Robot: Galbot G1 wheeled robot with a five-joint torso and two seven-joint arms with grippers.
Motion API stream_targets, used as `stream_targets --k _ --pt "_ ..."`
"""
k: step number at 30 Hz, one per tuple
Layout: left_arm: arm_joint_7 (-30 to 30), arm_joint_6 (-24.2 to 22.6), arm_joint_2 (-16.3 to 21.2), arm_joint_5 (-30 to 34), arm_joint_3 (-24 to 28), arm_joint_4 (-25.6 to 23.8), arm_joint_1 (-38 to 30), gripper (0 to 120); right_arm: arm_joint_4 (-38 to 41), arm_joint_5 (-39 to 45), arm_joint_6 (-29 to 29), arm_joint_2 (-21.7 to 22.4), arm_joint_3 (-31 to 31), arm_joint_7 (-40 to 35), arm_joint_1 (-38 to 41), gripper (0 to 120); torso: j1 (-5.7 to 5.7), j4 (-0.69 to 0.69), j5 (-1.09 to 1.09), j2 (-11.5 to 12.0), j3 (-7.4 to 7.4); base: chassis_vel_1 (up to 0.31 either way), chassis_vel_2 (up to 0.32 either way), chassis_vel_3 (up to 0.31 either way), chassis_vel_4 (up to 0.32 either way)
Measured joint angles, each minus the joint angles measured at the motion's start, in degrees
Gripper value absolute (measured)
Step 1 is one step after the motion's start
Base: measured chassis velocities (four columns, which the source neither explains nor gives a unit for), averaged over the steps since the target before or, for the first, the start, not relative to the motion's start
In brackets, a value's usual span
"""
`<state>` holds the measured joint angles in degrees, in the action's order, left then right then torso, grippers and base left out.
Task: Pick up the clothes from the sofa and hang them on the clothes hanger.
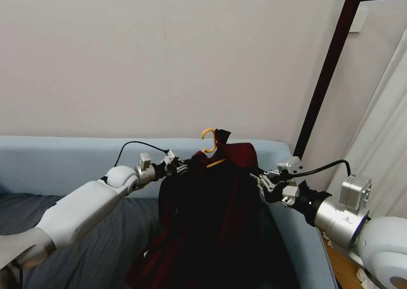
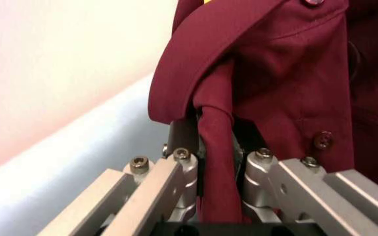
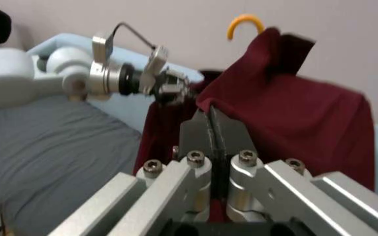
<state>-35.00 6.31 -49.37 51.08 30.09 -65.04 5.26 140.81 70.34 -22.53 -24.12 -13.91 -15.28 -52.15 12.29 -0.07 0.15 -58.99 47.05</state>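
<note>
A dark red shirt [image 1: 216, 219] hangs on a yellow hanger [image 1: 207, 136] held up over the sofa [image 1: 63, 155]. My left gripper [image 1: 184, 168] is at the shirt's left shoulder; in the left wrist view it [image 2: 215, 132] is shut on a fold of the shirt [image 2: 274, 73] beside a button. My right gripper [image 1: 261, 181] is at the shirt's right shoulder; in the right wrist view its fingers [image 3: 196, 128] are pressed together at the shirt's [image 3: 287, 103] edge, below the hanger's hook [image 3: 245, 23]. The left gripper [image 3: 169, 88] shows across the shirt there.
The dark pole of a clothes rack [image 1: 324, 79] slants up at the right, against the wall. A white curtain [image 1: 381, 142] hangs at the far right. The sofa's grey seat cushion [image 1: 25, 206] lies under my left arm.
</note>
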Motion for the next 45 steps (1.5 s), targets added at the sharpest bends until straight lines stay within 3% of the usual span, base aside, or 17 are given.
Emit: stream_targets --k 6,12,18,25,32,43,45 --pt "0.2 -0.6 2.3 2.8 0.0 -1.8 -2.5 7 2.2 -4.0 0.1 -1.6 -0.1 2.0 -4.5 0 0.0 -0.02 -0.02 0.0 0.0 0.0 0.0 0.0 0.0" --pt "0.8 -1.3 5.9 6.3 0.6 -5.4 -6.0 7 1.3 -13.5 2.1 -3.4 0.1 6.1 -11.2 0 -0.01 0.0 -0.01 0.0 0.0 0.0 0.0 0.0 0.0" --pt "1.5 -2.4 9.6 10.1 2.8 -12.1 -10.7 7 -1.9 -17.5 4.0 -5.2 1.2 7.1 -12.3 0 0.0 0.0 -0.02 0.0 0.0 0.0 0.0 0.0 0.0" --pt "0.3 -3.1 12.8 14.9 10.1 -17.5 -21.4 7 -5.9 -25.1 8.4 -8.1 1.9 9.0 -16.0 0 -0.01 -0.02 0.01 0.0 -0.01 0.0 0.0 0.0 0.0" --pt "-2.3 -1.8 12.3 13.6 17.2 -17.3 -28.9 7 -9.4 -28.1 10.6 -9.7 2.4 9.1 -16.3 0 0.0 0.0 0.0 0.0 0.0 0.0 0.0 0.0 0.0" --pt "-2.2 -0.7 8.4 10.9 18.0 -17.2 -30.6 7 -13.4 -30.6 11.6 -10.6 2.6 10.2 -15.6 0 0.0 -0.02 0.01 0.0 0.0 0.0 0.0 0.0 0.0" --pt "-2.2 -0.6 8.2 10.6 17.9 -17.2 -30.6 7 -12.3 -31.0 11.6 -10.6 2.1 10.6 -16.6 6 -0.01 0.0 0.0 0.0 0.0 0.0 0.0 0.0 0.0"
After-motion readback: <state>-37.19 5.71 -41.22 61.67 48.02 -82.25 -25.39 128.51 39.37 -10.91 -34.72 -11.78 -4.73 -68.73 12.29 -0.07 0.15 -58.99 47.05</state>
